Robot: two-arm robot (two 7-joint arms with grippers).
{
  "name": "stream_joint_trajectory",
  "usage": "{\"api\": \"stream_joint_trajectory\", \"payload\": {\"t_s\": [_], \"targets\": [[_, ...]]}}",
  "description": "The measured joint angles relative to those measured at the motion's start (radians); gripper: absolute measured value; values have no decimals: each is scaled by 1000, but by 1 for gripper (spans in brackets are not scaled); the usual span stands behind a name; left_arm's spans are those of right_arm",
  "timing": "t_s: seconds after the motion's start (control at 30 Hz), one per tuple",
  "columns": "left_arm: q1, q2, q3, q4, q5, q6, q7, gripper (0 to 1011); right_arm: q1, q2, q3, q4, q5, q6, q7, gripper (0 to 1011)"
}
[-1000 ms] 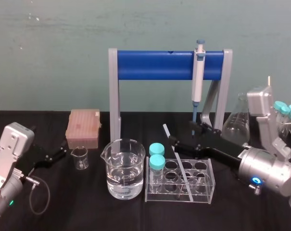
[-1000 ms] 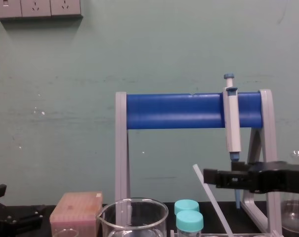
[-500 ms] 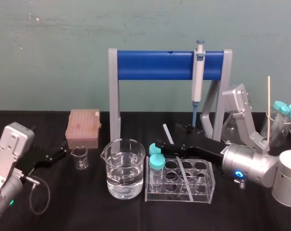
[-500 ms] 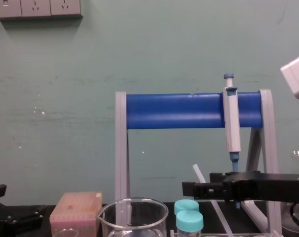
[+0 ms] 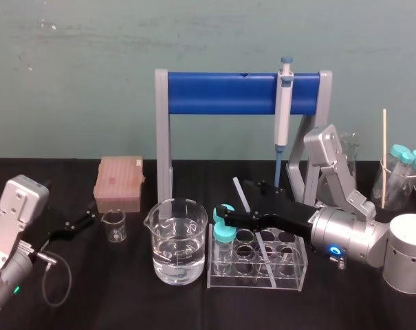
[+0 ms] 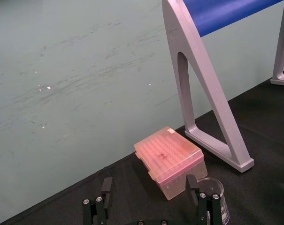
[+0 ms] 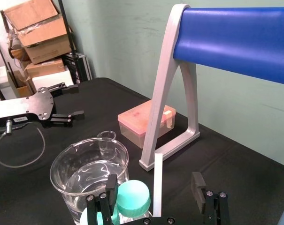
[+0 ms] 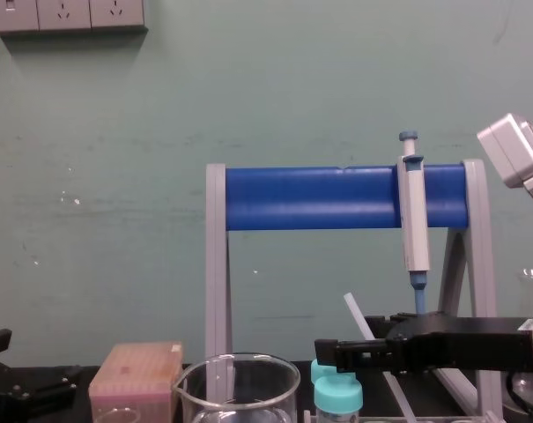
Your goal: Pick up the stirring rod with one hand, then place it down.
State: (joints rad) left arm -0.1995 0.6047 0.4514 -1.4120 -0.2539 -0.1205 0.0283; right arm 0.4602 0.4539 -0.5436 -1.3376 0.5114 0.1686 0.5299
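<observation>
Two jaws of my right pincer [image 7: 154, 190] stand spread. Within the last second it has slid forward over the rack [image 5: 300, 267], so the stirring rod [image 7: 158, 180] now leans between them, seemingly not yet gripped. I judge the pinch is next. Teal-capped tubes [image 5: 224, 232] crowd one jaw, with the beaker [image 5: 178, 240] just beyond. Above me is open room under the blue stand [image 5: 228, 93]. My left pincer [image 5: 75, 223] rests spread, well apart.

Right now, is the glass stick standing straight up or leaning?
Leaning: the stirring rod rests slanted in the clear rack, its top tilted left.
</observation>
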Motion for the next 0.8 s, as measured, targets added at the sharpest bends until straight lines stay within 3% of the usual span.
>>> {"api": "stream_joint_trajectory", "payload": {"t_s": [0.27,0.5,0.8], "targets": [[0,0,0,0,0,0,0,1000,-1,1,3,-2,6,3,-1,995],[0,0,0,0,0,0,0,1000,-2,1,5,-3,9,6,-1,840],[0,0,0,0,0,0,0,1000,-3,1,5,-3,12,7,-1,552]]}}
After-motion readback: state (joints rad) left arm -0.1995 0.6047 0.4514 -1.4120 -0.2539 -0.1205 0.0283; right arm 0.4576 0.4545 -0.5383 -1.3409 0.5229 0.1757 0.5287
